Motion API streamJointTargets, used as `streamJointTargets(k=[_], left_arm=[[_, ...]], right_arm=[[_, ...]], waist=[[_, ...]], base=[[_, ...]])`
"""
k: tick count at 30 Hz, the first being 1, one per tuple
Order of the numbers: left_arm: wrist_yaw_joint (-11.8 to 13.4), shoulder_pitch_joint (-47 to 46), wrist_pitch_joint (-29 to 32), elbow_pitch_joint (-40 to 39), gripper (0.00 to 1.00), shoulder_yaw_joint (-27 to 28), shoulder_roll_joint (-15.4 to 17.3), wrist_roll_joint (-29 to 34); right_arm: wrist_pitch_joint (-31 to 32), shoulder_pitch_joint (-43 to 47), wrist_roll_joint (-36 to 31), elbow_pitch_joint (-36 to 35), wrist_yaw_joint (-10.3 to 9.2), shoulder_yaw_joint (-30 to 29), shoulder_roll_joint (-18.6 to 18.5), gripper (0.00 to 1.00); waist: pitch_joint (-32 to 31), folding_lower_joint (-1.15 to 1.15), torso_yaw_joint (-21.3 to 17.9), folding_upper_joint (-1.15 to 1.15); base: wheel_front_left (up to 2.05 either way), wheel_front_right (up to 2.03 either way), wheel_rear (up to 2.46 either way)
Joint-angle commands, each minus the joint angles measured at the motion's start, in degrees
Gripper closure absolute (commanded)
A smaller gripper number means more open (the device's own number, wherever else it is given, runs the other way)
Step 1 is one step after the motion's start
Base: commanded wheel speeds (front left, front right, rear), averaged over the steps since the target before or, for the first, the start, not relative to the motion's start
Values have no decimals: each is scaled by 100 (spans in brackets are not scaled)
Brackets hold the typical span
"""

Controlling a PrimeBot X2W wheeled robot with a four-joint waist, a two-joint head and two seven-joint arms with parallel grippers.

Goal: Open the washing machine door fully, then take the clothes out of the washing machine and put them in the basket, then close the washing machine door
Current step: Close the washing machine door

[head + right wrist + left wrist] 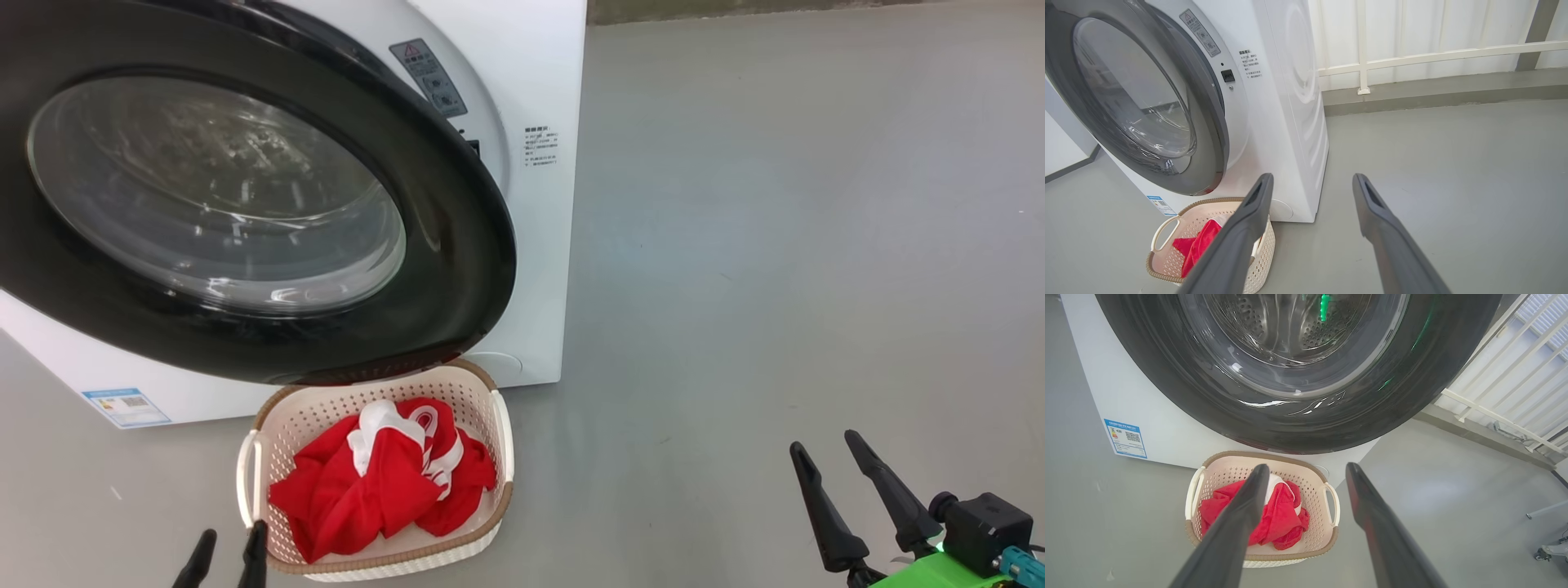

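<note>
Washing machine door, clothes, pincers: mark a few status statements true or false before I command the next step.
1. The clothes lie in the basket. True.
2. The washing machine door is latched shut. False: it stands swung out from the washing machine.
3. The left pincer grips a red garment. False: it is open and empty.
4. The right pincer is open, above the floor. True.

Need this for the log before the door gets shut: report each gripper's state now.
Left gripper: open, jaws apart, holding nothing.
Right gripper: open, jaws apart, holding nothing.
</note>
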Motion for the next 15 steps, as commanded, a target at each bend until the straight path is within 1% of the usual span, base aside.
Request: streamJointTargets(k=[1,5,8,15], left_arm=[[-32,-48,-70,-168,0,328,-2,255],[-32,82,-70,-284,0,720,-357,999],[-32,167,-70,-422,0,997,-602,1440],[-32,314,-70,-710,0,1351,-933,2333]], right_arm=[[-37,0,-50,-145,28,54,-84,0],[-37,13,-51,-136,28,30,-76,0],[-37,22,-50,-136,28,7,-78,0],[-37,45,-54,-133,28,-48,-82,0]], waist=[[-11,0,4,0],[-48,0,10,0],[-72,0,15,0],[-128,0,21,0]], base=[[0,0,0],[0,0,0],[0,0,0],[0,0,0]])
